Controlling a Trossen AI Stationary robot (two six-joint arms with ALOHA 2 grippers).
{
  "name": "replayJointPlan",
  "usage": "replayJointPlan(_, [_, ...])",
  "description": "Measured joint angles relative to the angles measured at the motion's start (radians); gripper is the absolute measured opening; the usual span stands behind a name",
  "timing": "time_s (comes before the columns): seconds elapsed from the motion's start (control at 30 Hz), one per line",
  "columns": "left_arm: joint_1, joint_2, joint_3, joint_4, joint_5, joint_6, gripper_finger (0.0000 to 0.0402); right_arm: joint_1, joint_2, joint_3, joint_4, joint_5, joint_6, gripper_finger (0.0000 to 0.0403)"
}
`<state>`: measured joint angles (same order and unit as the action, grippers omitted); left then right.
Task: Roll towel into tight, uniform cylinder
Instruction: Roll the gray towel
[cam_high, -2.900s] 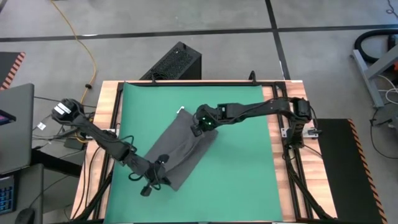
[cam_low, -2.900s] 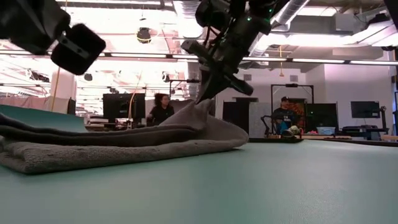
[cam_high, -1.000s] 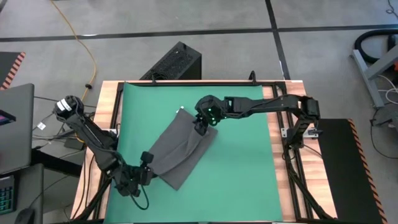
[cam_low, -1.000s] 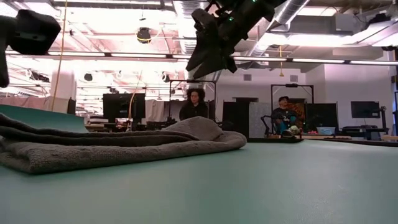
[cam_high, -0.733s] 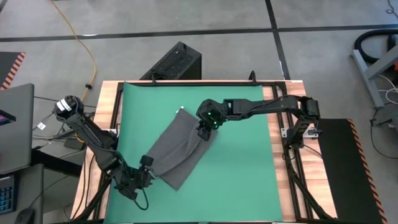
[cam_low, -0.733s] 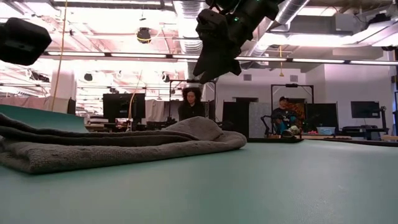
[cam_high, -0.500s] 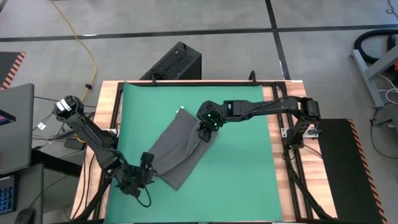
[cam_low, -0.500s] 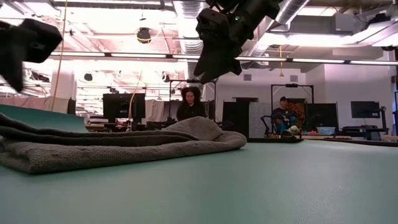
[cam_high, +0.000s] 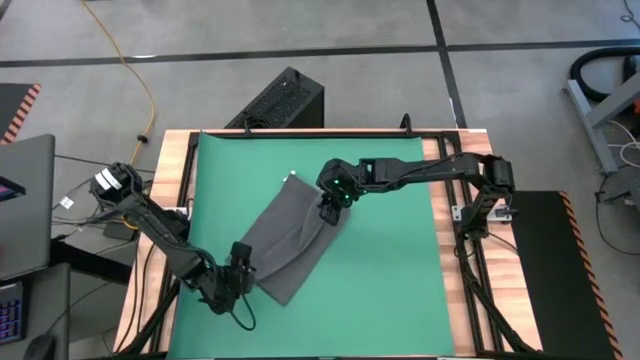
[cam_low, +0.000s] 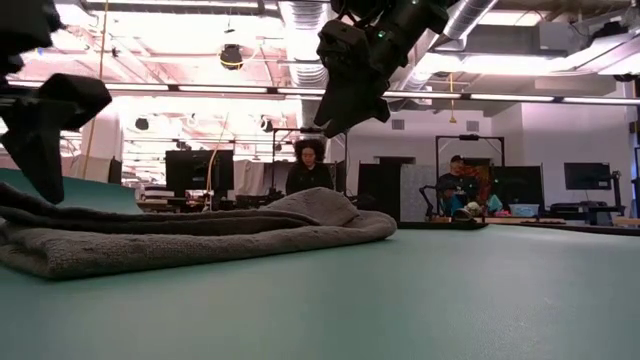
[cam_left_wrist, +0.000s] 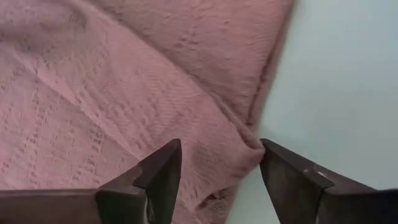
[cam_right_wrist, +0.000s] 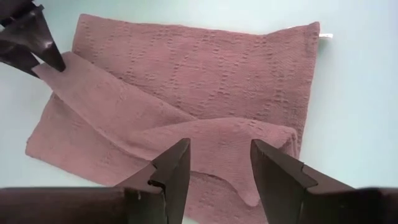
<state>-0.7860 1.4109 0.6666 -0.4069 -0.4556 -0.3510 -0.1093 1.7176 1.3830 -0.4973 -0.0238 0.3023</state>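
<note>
High view: towel (cam_high: 285, 238), soft and limp, loosely folded; left gripper (cam_high: 243, 268) fingers wide at its near corner; right gripper (cam_high: 329, 212) fingers parted, empty, above its far end; grasp corners.

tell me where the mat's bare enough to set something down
Bare mat lies between the towel and the right-hand rail, and along the far edge. Crowded: the towel's near-left corner under the open left gripper, and its far end below the open right gripper.

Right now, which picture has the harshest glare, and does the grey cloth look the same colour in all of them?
Low view: bright ceiling lights wash out the background. High view: the dark grey soft towel looks evenly lit on the green mat. Both wrist views: the towel looks pinkish, the mat pale.
</note>
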Motion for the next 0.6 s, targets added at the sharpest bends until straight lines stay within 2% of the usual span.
replayJointPlan(0.13, [0.022, -0.011, 0.000, -0.008, 0.039, -0.039, 0.0156, 0.000, 0.000, 0.000, -0.006, 0.000, 0.003, 0.0189])
replayJointPlan(0.4, [0.034, -0.041, 0.000, -0.052, 0.085, -0.072, 0.0014, 0.025, 0.000, 0.000, -0.040, -0.001, 0.022, 0.0189])
replayJointPlan(0.6, [0.034, -0.100, 0.020, -0.180, 0.024, -0.199, 0.0002, 0.075, 0.000, 0.000, -0.082, 0.000, 0.029, 0.0189])
